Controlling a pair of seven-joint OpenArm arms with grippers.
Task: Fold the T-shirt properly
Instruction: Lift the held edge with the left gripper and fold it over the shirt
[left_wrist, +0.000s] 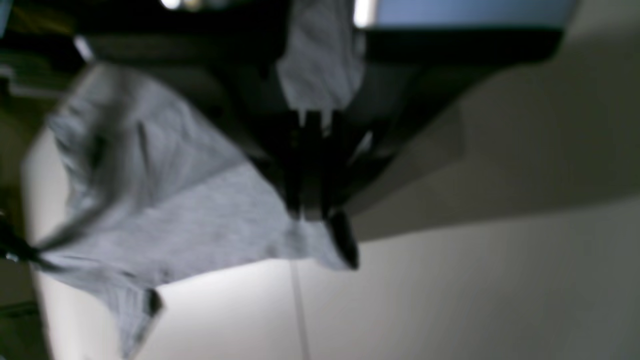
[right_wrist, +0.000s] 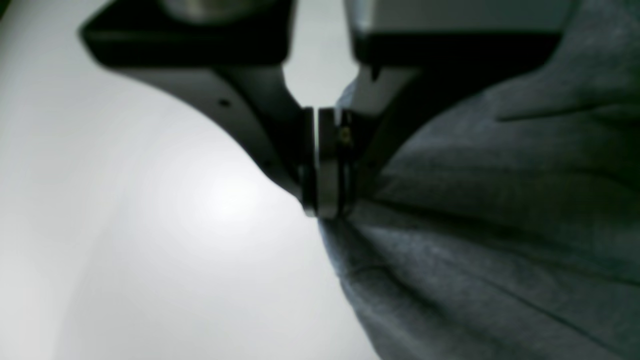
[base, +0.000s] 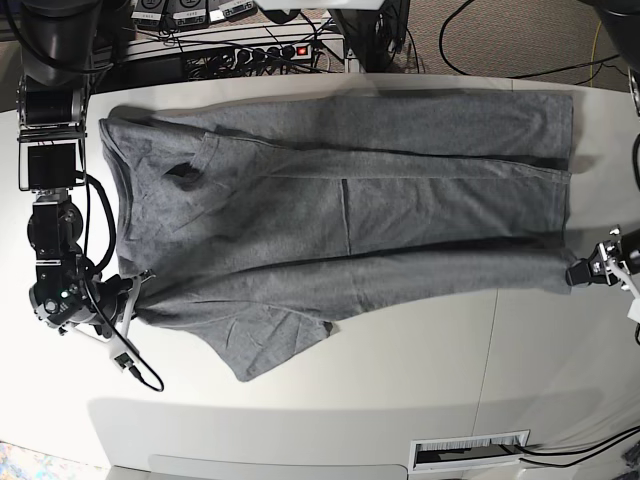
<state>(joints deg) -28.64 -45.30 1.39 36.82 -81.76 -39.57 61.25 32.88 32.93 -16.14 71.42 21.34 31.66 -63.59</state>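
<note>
Both end effectors are pinched shut on cloth. My right end effector (right_wrist: 327, 212) has its jaws together on an edge of the T-shirt (base: 340, 215) at the shoulder end, near the loose sleeve; in the base view it sits at the left margin of the bench (base: 420, 370). My left end effector (left_wrist: 312, 215) is closed on the hem corner at the opposite end, and grey cloth bunches up between its jaws.

Risks as I judge them:
- Both bites look thin, at the very edge of the fabric. A sharp pull or uneven lift could slip one corner out, and the near edge would drop crooked.
- If the two arms travel at different rates, the span between them will skew and the fold line will run diagonal.
- The free sleeve hangs out below the near edge. Carried over as is, it may tuck under or trail and leave a lump.
- Too much tension could drag the whole garment across the bench rather than fold it.

Garment state: heather grey, no print, spread lengthwise across the bench, collar end toward my right arm, hem toward my left. The far long side appears already turned in, leaving a lengthwise ridge. Creases run along the body; the left wrist view is blurred.
</note>
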